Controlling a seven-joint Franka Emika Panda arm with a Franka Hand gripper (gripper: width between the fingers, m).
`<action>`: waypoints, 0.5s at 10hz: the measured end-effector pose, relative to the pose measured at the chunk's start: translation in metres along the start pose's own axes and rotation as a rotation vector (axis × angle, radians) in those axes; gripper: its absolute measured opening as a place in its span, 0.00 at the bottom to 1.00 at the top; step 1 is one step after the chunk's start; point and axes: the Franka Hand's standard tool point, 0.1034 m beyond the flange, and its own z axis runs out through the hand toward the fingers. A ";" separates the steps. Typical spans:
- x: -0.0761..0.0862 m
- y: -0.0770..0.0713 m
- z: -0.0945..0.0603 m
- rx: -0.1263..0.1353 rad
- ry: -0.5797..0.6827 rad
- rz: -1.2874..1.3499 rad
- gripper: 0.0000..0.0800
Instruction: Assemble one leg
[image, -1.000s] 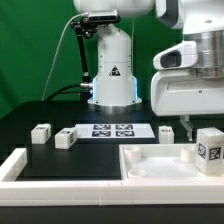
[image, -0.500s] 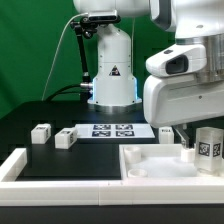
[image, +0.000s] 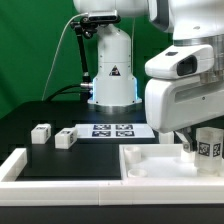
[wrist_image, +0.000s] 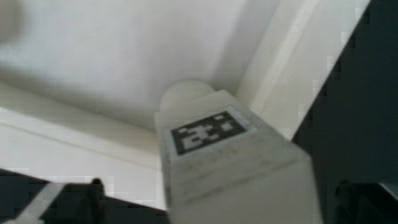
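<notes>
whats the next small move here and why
Probably close the fingers around the leg: the wrist view shows its tag centred, and the exterior view shows it upright at the tool, with no grip visible yet.

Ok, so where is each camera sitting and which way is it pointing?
Exterior view: low beside the table, facing the arm's white base; its white wrist housing shows.
Wrist view: on the wrist, looking down at the small white tagged plastic leg block; robot unclear.
Both show that leg and the white rimmed tray.
</notes>
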 end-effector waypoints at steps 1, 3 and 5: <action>0.000 0.000 0.000 0.000 0.000 0.000 0.81; 0.000 0.000 0.000 0.000 0.000 0.000 0.48; -0.001 0.003 0.000 -0.003 -0.001 0.027 0.37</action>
